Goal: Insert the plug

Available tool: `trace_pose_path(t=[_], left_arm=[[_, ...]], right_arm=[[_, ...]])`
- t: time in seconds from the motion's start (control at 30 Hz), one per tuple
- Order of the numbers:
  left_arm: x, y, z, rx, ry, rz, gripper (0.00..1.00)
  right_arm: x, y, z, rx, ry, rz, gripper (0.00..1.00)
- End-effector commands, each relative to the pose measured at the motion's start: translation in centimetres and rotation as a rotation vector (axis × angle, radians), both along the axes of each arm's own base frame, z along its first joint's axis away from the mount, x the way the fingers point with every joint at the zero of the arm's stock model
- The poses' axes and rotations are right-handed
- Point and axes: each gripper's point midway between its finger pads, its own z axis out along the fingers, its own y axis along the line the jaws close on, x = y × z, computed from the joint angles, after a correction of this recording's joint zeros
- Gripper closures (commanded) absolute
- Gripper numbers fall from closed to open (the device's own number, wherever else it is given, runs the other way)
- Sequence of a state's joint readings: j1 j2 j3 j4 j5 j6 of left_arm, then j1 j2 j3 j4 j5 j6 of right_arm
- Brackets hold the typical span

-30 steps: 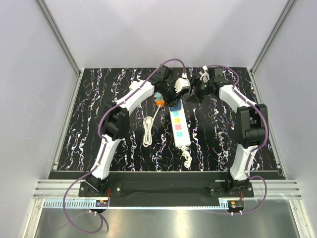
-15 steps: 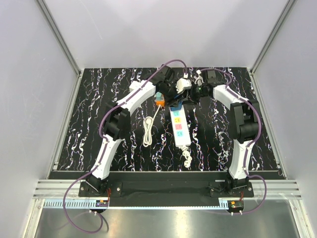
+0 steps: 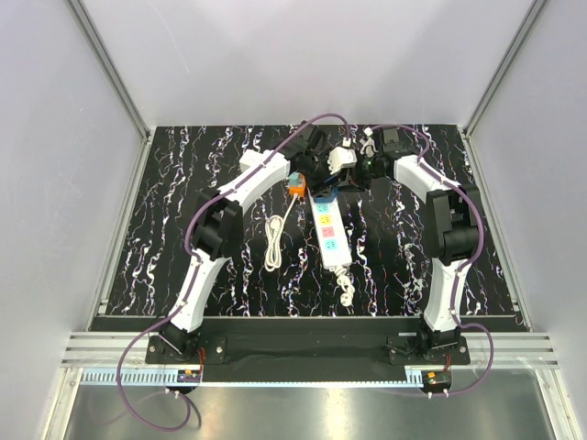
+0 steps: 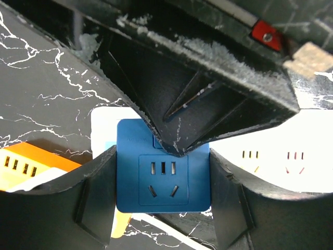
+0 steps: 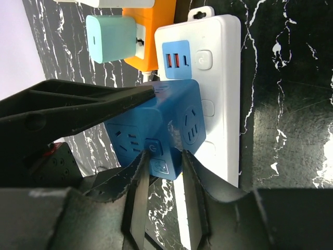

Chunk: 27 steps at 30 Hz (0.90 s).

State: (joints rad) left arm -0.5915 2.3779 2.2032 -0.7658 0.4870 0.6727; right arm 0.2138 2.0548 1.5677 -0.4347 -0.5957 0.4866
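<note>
The plug (image 4: 163, 179) is a solid blue cube with socket faces, sitting on the far end of the white power strip (image 5: 223, 78). My left gripper (image 4: 162, 162) is shut on it, one finger pressed against each side. In the right wrist view the plug (image 5: 171, 117) stands just below the strip's blue USB panel. My right gripper (image 5: 165, 159) has both fingers against the cube's near corner faces. In the top view both grippers meet over the strip's far end (image 3: 327, 197), and the plug is mostly hidden under them.
An orange-and-white plug (image 5: 143, 36) and a mint green adapter (image 5: 109, 31) lie just left of the strip's far end. A coiled white cable (image 3: 275, 243) lies left of the strip. The strip's own cord (image 3: 346, 293) curls at its near end.
My right gripper has come down at the strip's far end, and its jaws have narrowed onto the plug. The left gripper has kept its hold, shifting only slightly.
</note>
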Motion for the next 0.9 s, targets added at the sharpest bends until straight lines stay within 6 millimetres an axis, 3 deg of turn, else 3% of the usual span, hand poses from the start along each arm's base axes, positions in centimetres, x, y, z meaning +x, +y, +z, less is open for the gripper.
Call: trace_pose_path(t=[0.0,0.2,0.23,0.33,0.53,0.67,0.87], left_arm=[[-0.6,0.8,-1.6,-0.025,0.096,-0.011,1.0],[-0.1,1.5,-2.2,-0.038,0.146,0.036,1.0],[-0.2,1.5,-2.4,-0.038,0.152,0.036,1.0],[-0.3,1.5,-3.1,-0.037,0.171,0.039,1.0],[-0.6,1.7,-4.1,-0.024,0.2,0.052,1.0],[-0.7,2.2,-5.2,0.008,0.208,0.07,1.0],[-0.8,3.7,-5.2,0.022,0.208,0.085,1.0]], right_arm=[[-0.9,-1.1,-3.8,-0.141,0.06,-0.006,0.61],[-0.7,-0.9,-1.5,-0.116,0.024,-0.008,0.44],[-0.7,-1.0,-0.8,-0.111,0.016,-0.013,0.37],[-0.7,-2.0,0.5,-0.098,0.001,-0.04,0.31],[-0.1,-4.4,2.0,-0.101,-0.036,-0.086,0.32],[0.3,-3.6,2.7,-0.053,-0.051,-0.045,0.34],[0.8,-2.7,3.7,-0.029,-0.079,-0.017,0.39]])
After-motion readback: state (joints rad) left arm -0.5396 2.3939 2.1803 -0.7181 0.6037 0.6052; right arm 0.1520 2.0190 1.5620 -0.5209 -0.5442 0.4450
